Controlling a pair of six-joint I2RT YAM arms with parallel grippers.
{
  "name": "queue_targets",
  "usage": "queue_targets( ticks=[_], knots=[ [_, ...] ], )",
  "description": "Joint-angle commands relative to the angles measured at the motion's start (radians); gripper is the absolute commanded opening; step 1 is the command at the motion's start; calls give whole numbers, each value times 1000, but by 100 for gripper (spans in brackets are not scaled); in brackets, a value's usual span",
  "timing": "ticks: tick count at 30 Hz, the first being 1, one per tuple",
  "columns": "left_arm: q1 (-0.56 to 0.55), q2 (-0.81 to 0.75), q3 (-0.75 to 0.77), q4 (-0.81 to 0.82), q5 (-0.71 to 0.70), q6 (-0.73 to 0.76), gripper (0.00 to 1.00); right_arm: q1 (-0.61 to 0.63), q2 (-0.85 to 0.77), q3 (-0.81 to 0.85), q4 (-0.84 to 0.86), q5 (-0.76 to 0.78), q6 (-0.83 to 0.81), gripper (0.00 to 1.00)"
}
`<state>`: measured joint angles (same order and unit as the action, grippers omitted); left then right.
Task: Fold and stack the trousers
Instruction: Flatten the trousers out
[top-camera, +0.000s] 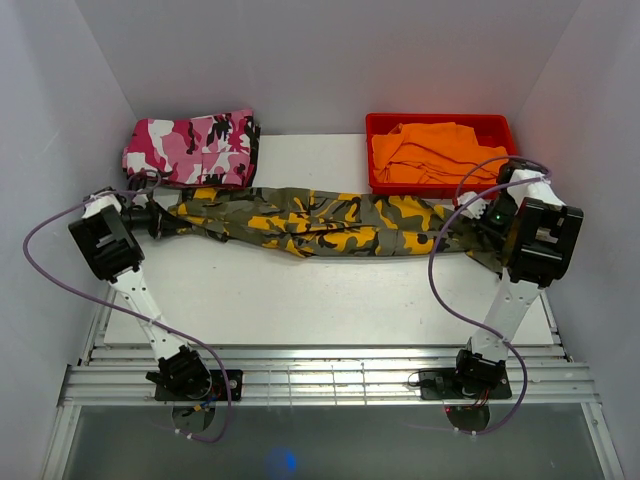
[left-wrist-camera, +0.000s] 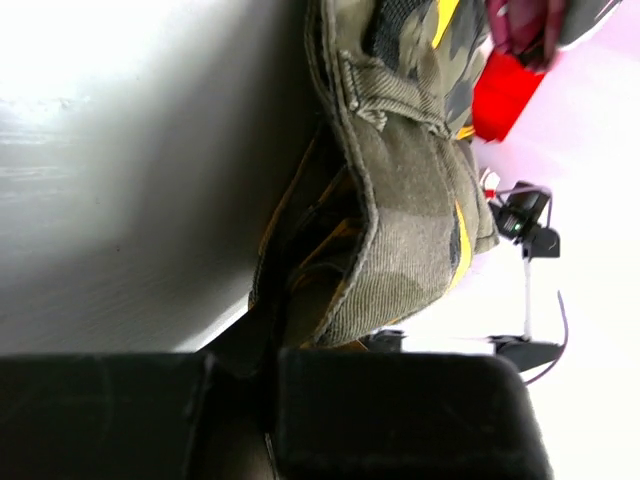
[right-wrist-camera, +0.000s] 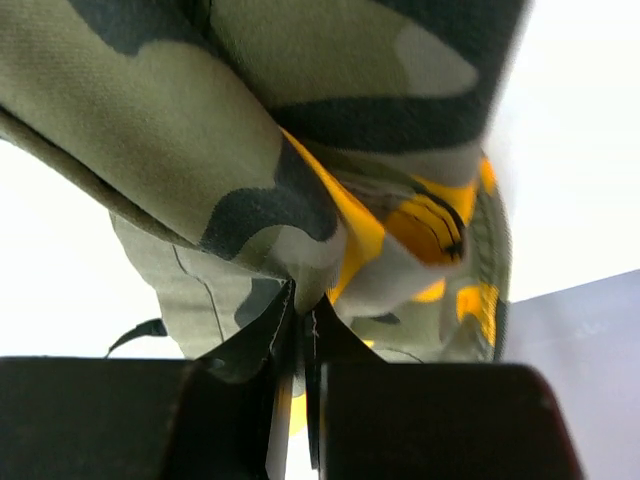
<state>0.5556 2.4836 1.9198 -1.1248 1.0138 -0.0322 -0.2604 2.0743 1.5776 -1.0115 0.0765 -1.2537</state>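
One end of the trousers is pinched between the closed fingers of the left gripper, with a thick hemmed edge running into the narrow gap. The other end is clamped in the right gripper, whose fingers are shut on a thin fold of cloth. Between the two grips the trousers are drawn out long and fairly straight, presumably so that the cloth is smoothed and the ends can be brought together for a fold. Beyond the fingers, the cloth is spread across the far part of a pale table. Behind the left grip a pink camouflage garment is set. Behind the right grip a red bin is filled with an orange garment. The space is enclosed by plain white walls.
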Motion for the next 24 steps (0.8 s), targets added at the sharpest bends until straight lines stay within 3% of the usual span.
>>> queue_targets(
  ticks=[1, 6, 10, 15, 18, 19, 21, 22, 24],
  knots=[
    [29, -113, 19, 109, 28, -128, 0, -16, -83, 90, -45, 17, -10, 8],
    [36, -235, -2, -28, 49, 162, 0, -39, -252, 47, -91, -52, -107, 8],
    [63, -353, -62, -102, 34, 279, 0, -100, -361, 12, -131, -53, -188, 8],
    [67, -405, -128, -124, 54, 276, 0, -122, -323, 35, -128, -53, -202, 8],
    [47, -318, -81, -13, 112, 129, 0, -54, -162, 108, -82, 3, -116, 8],
    [40, -287, -64, 32, 141, 6, 5, -39, -55, 149, -81, 9, -52, 8],
    [35, -194, 3, 154, 163, -101, 18, 12, 42, 280, -87, 17, 6, 8],
    [30, -166, 24, 199, 151, -148, 36, 27, 117, 310, -85, 20, 57, 8],
    [30, -102, 98, 275, 92, -227, 49, 75, 180, 351, -73, 55, 98, 8]
  ],
)
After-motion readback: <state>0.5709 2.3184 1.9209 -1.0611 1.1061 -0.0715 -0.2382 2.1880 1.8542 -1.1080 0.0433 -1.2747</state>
